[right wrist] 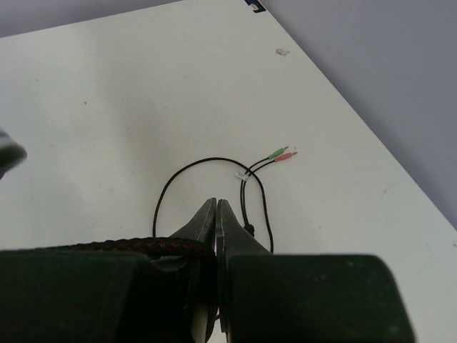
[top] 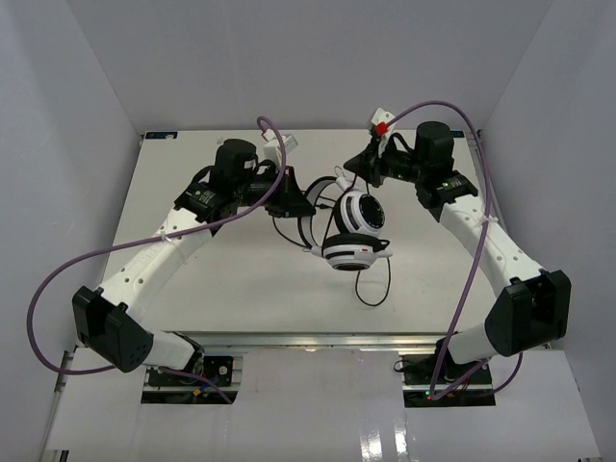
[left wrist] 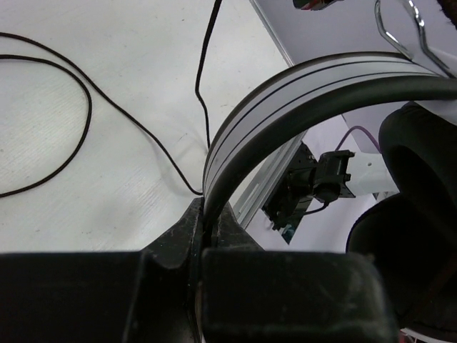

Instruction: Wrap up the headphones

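The white-and-black headphones (top: 352,231) hang over mid-table, one earcup on top of the other. My left gripper (top: 306,207) is shut on their striped headband (left wrist: 300,100), which rises from between my jaws (left wrist: 203,213); dark ear pads (left wrist: 418,179) fill the right of that view. My right gripper (top: 347,168) hovers behind the headphones, shut (right wrist: 216,206) on a braided black-and-red stretch of the cord (right wrist: 128,247). The thin black cord (right wrist: 187,170) loops on the table below it and ends in green and red plugs (right wrist: 283,153). More cord (top: 375,287) curls in front of the headphones.
Thick purple cables (top: 58,279) arc off both arms. A small red-and-white piece (top: 380,123) sits on the right arm's wrist. White walls close in the table (top: 241,289) on three sides; its metal front rail (left wrist: 268,193) shows near the arm bases.
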Action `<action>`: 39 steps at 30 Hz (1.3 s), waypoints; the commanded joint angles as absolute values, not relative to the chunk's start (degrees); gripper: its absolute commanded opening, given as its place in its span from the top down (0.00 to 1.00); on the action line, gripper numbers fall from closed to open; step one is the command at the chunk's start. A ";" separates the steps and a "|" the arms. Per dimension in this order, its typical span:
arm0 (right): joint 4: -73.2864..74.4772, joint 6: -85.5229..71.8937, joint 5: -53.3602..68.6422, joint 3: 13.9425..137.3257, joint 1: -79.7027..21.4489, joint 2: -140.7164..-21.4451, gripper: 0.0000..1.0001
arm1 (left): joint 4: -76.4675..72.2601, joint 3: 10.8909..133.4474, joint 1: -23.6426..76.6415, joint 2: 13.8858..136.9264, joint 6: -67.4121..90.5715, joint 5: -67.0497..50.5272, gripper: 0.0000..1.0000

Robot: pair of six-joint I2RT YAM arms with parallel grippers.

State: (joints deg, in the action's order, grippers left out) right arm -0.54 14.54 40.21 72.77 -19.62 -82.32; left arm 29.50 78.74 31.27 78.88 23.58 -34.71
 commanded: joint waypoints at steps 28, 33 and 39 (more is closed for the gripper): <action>-28.62 -10.38 60.89 48.54 -34.11 -72.05 0.92 | 22.20 114.74 33.23 84.85 15.90 44.72 1.00; 6.16 15.59 43.65 61.47 -39.17 -70.93 0.92 | 21.36 106.40 31.58 90.74 2.54 49.23 1.00; 23.42 35.55 5.12 77.08 -44.30 -72.69 0.92 | 23.66 94.31 31.69 92.46 -1.74 44.16 1.00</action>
State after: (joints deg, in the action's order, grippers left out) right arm 4.79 14.70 36.37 67.60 -41.97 -72.40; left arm 22.55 100.79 31.44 94.24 3.65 45.84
